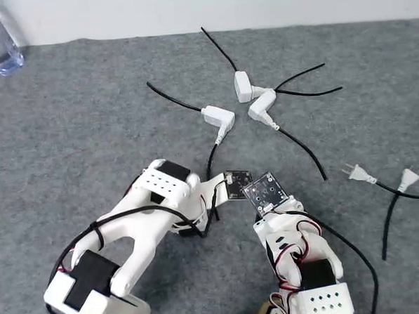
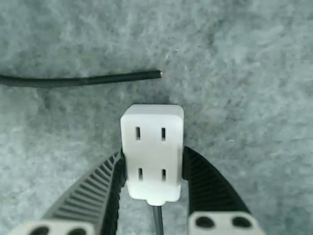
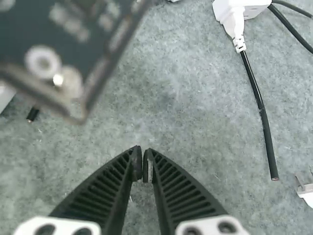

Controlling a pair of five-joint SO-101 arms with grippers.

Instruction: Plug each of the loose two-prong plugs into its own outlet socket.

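Nothing legible anywhere. The circuit board (image 3: pixel 63 44), upper left of the right wrist view, carries pale marks too blurred to read; the white outlet socket (image 2: pixel 152 152) shows just slots.

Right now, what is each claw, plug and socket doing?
left claw: shut on the held socket
held socket: slots empty, gripped by its sides
right claw: shut, holding nothing
loose plugs: lying on the mat, unplugged
far sockets: lying on the mat, away from the loose plugs

outlet socket (image 2: pixel 152 159): white | plug (image 1: pixel 358 173): white | cord (image 2: pixel 80 80): black | table cover (image 1: pixel 88 121): mottled grey
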